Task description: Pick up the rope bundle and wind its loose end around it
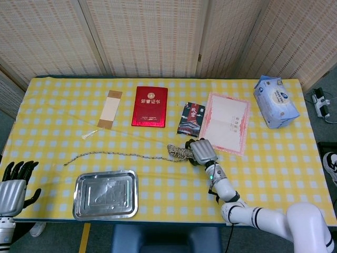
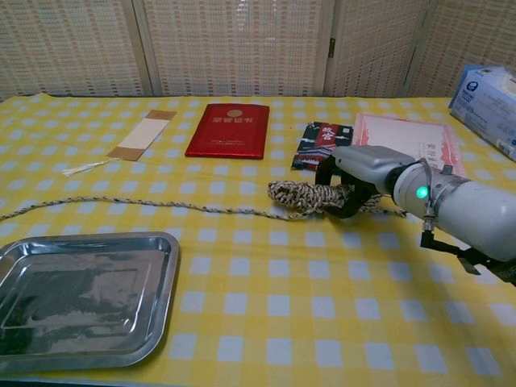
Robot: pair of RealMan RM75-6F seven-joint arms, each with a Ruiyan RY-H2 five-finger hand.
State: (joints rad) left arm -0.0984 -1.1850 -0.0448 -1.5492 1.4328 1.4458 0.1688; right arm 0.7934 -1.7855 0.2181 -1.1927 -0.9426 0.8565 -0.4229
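The rope bundle (image 1: 179,152) (image 2: 302,197) lies on the yellow checked table, a short speckled coil. Its loose end (image 1: 105,154) (image 2: 121,203) trails far to the left across the cloth. My right hand (image 1: 202,151) (image 2: 363,169) sits over the bundle's right end, and its dark fingers curl down around the coil and grip it. The bundle still rests on the table. My left hand (image 1: 13,184) hangs off the table's near left corner with its fingers spread and nothing in it; only the head view shows it.
A metal tray (image 1: 105,172) (image 2: 173,282) sits near the front left. Behind the bundle lie a dark packet (image 1: 190,117) (image 2: 318,145), a pink certificate (image 1: 226,122), a red booklet (image 1: 150,105) and a tan strip (image 1: 110,109). A tissue pack (image 1: 275,101) stands far right.
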